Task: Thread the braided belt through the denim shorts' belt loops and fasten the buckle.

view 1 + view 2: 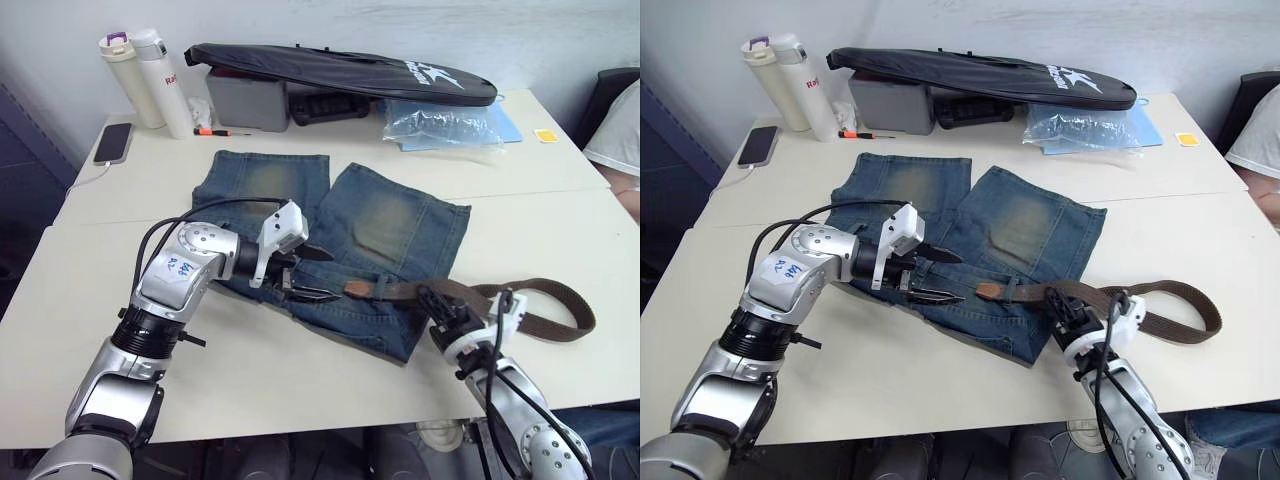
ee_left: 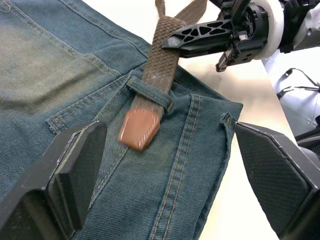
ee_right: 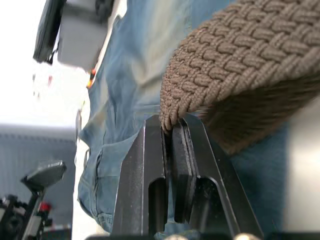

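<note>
Shorts (image 1: 385, 235): flat on white table (image 1: 250, 380), waistband toward near edge, legs toward far side. Bare table L of waistband and along near edge; bare strip between legs and far-side clutter.

Belt (image 1: 545, 305): tip (image 2: 139, 129) w/ tan leather end, passed under one loop (image 2: 150, 93), lying flat on waistband just past it. Rest runs R off shorts' R edge, curls in open loop on bare table near R table edge. Buckle not made out.

Loops: one w/ belt through; next one (image 2: 226, 119) at waistband edge, just beside L finger.

L gripper (image 1: 305, 273): spread wide, low over waistband, one finger (image 2: 75, 160) either side of tip, no contact seen w/ belt. Denim under both pads; waistband edge and bare table just beyond.

R gripper (image 1: 1068, 312): pressed together on belt edge, pinching strap (image 3: 235, 65) just off shorts' R edge, near front of table. Strap arches up from pinch.

Far side: black bag (image 1: 340, 72) atop grey box (image 1: 245, 98), two flasks (image 1: 145, 75), phone (image 1: 113, 142), screwdriver (image 1: 215, 131), clear plastic bag (image 1: 445, 122), yellow pad (image 1: 545, 134). All well apart from grippers.

R edge: person's sleeve (image 1: 618, 125).
</note>
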Controlling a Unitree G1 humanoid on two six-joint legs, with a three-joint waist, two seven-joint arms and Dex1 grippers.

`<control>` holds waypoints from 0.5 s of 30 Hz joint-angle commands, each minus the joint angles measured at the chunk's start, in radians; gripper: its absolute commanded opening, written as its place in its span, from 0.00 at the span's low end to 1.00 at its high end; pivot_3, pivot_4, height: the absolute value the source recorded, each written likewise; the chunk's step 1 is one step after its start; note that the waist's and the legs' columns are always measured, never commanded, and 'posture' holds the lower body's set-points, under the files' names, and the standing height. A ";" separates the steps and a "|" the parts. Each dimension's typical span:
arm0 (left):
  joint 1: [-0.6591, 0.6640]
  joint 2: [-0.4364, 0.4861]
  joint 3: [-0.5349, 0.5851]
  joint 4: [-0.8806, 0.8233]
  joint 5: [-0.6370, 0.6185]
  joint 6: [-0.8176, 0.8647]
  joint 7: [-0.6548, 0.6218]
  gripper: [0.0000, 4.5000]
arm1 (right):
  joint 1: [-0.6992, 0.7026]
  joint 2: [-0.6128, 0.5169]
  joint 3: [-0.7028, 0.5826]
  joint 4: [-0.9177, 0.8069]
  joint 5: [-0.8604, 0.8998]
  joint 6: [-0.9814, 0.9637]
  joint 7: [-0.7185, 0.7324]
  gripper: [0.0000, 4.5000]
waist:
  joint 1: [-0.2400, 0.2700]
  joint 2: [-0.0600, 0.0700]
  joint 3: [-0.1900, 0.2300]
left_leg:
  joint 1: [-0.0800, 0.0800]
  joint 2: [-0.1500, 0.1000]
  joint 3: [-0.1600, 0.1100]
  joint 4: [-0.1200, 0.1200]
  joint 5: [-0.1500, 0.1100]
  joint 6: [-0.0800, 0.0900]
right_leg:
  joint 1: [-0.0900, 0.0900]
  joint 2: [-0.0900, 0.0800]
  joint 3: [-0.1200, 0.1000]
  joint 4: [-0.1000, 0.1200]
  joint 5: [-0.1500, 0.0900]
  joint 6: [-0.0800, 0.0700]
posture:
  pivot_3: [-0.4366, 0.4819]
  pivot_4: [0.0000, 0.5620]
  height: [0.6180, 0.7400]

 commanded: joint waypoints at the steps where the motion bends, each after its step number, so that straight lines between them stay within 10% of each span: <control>1: -0.008 0.016 0.021 -0.046 -0.011 0.006 -0.001 1.00 | -0.067 -0.019 0.087 0.035 -0.138 0.032 0.041 0.01 | -0.001 0.000 0.000 | 0.000 0.000 0.000 0.000 0.000 0.000 | 0.000 0.000 0.000 0.000 0.000 0.000 | 0.48 0.27 1.00; 12: -0.019 0.033 0.017 -0.048 -0.007 0.013 -0.003 1.00 | -0.182 0.052 0.116 0.161 -0.280 0.060 0.096 0.01 | -0.004 -0.002 -0.001 | 0.000 0.000 0.000 0.000 0.000 -0.001 | -0.001 0.000 0.000 0.004 0.000 0.000 | 0.48 0.27 1.00; 15: -0.023 0.025 0.013 -0.038 -0.005 0.007 -0.004 1.00 | -0.162 0.051 0.084 0.126 -0.232 0.086 0.091 0.23 | -0.003 -0.002 -0.001 | 0.001 0.000 0.000 0.000 0.000 -0.001 | -0.001 0.001 0.000 0.004 0.000 0.000 | 0.48 0.27 1.00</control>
